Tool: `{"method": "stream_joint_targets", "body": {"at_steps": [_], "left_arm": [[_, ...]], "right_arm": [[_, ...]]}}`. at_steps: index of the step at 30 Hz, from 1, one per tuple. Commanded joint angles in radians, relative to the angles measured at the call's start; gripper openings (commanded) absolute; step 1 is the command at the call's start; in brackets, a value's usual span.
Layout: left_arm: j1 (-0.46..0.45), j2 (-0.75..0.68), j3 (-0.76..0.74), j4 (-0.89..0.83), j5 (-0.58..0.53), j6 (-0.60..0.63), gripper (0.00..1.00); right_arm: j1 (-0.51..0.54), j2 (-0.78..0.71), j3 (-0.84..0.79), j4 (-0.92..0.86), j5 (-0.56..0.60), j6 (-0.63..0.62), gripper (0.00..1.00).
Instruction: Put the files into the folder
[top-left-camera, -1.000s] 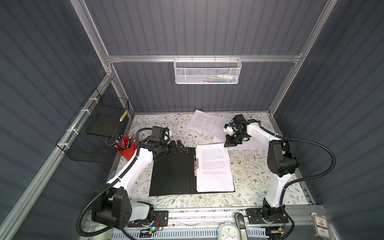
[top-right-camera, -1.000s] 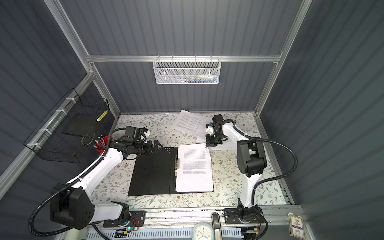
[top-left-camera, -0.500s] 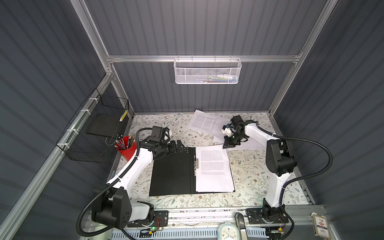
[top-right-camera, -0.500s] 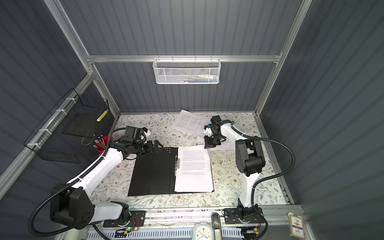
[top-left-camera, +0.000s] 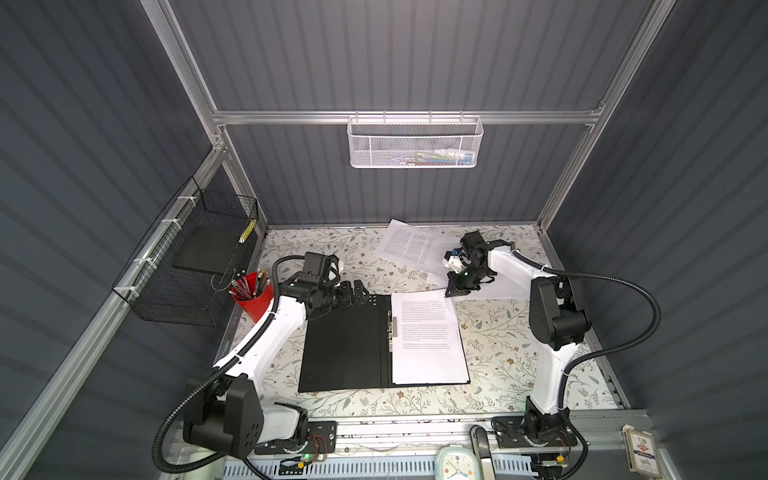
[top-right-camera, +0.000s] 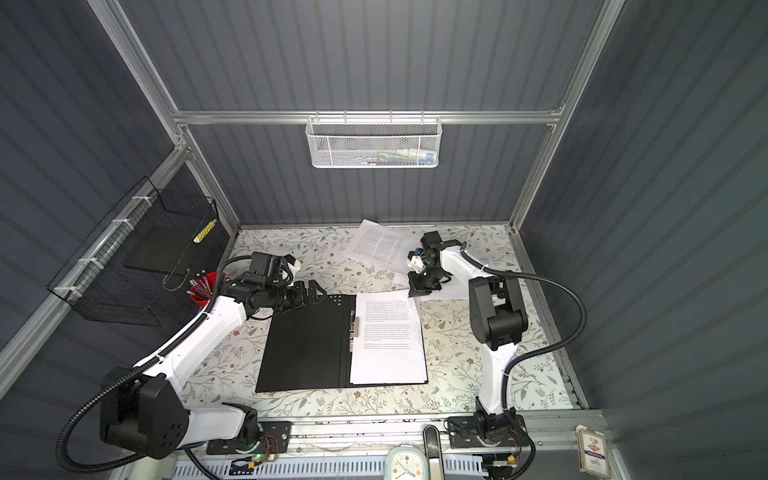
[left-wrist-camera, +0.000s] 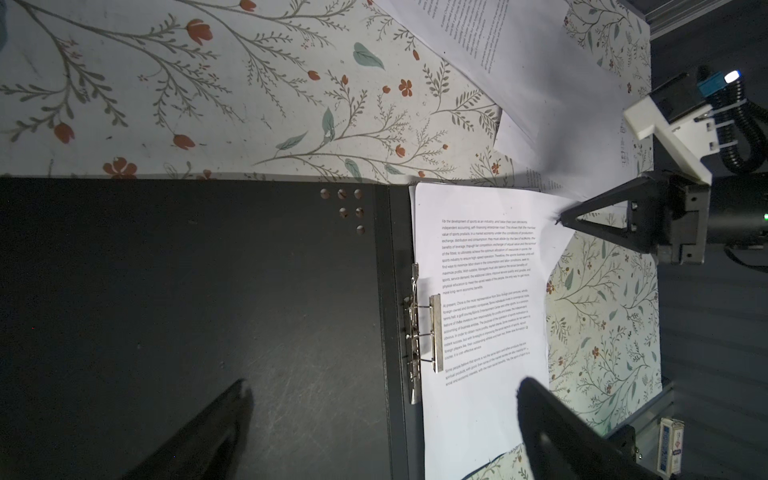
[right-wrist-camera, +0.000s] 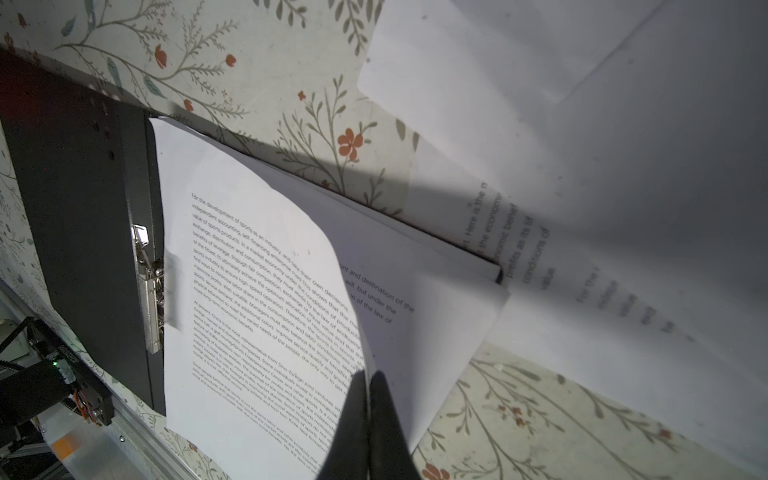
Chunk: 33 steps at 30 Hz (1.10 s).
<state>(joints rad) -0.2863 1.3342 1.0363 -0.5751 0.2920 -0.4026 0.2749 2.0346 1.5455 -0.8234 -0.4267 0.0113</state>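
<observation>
The folder (top-left-camera: 345, 345) (top-right-camera: 305, 345) lies open and flat mid-table, black inside, with a metal clip (left-wrist-camera: 434, 328) at its spine. A printed file sheet (top-left-camera: 428, 336) (top-right-camera: 388, 336) covers its right half. My right gripper (top-left-camera: 450, 293) (right-wrist-camera: 369, 378) is shut on the far right corner of that top sheet, which curls up off another sheet (right-wrist-camera: 436, 299) below. More files (top-left-camera: 411, 247) (top-right-camera: 380, 245) lie loose at the back. My left gripper (top-left-camera: 361, 291) (left-wrist-camera: 382, 384) hovers open and empty at the folder's far left edge.
A red cup of pens (top-left-camera: 253, 297) stands left of the left arm. A black wire basket (top-left-camera: 187, 262) hangs on the left wall and a white mesh basket (top-left-camera: 413, 143) on the back wall. A clock (top-left-camera: 455, 467) and a card pack (top-left-camera: 642, 457) sit at the front rail.
My right gripper has shifted slightly left and toward the front, still pinching the sheet's corner. The left arm has stayed in place.
</observation>
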Motion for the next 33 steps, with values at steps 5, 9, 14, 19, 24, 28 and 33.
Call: {"method": "stream_joint_targets", "body": {"at_steps": [5,9,14,19,24,28,33], "left_arm": [[0.006,0.004,0.007,0.008,0.022,0.009,1.0],[0.006,0.005,0.006,0.008,0.022,0.011,0.99],[0.006,0.005,0.004,0.011,0.021,0.011,1.0],[0.006,0.002,0.009,0.01,0.022,0.008,0.99],[0.006,-0.011,0.015,0.009,0.019,0.002,1.0],[0.006,-0.017,0.021,0.004,0.017,0.001,1.0],[0.006,-0.028,0.041,-0.007,0.006,-0.003,1.0]], "right_arm": [[0.006,0.037,0.048,-0.014,-0.017,0.004,0.05],[0.007,0.042,0.053,-0.017,-0.019,0.002,0.07],[0.007,0.033,0.04,-0.016,-0.015,0.002,0.13],[0.002,0.009,0.022,0.01,0.008,0.02,0.28],[-0.017,-0.029,-0.004,0.046,0.006,0.048,0.36],[-0.028,-0.087,-0.035,0.069,0.036,0.078,0.43],[-0.051,-0.179,-0.084,0.089,0.08,0.115,0.69]]}}
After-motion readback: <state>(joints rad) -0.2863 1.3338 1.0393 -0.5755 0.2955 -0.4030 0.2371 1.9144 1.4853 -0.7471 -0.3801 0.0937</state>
